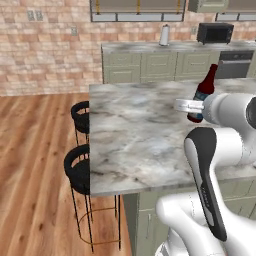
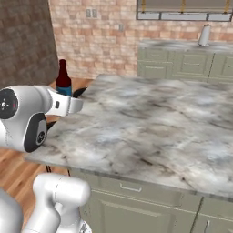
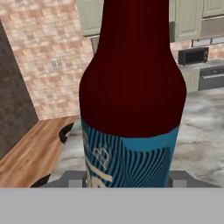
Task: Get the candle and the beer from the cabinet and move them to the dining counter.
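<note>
One bottle: you have the beer (image 1: 202, 93) in the gripper (image 1: 192, 106), a dark red-brown glass bottle with a narrow neck and a blue patterned label around its lower body.
Beer, close up: in the hand view the beer (image 3: 131, 100) stands right in front of the camera, its label carrying fine wavy lines and pale lettering.
Beer, place: you see it above the dining counter (image 1: 135, 140), over the slab's right part in the left base view; whether its base touches the marble you cannot tell.
Beer, tilt: it leans slightly, neck tipped toward the arm.
Jaws: clenched around the bottle's lower body at the label, one finger on each side.
Arm pose: your forearm reaches level across the dining counter, wrist turned sideways so the hand meets the bottle from the side.
Beside the counter: two round black stools (image 1: 80, 170) stand at its left edge.
Beyond the counter: a black microwave (image 1: 215, 33) sits on the far worktop.
</note>
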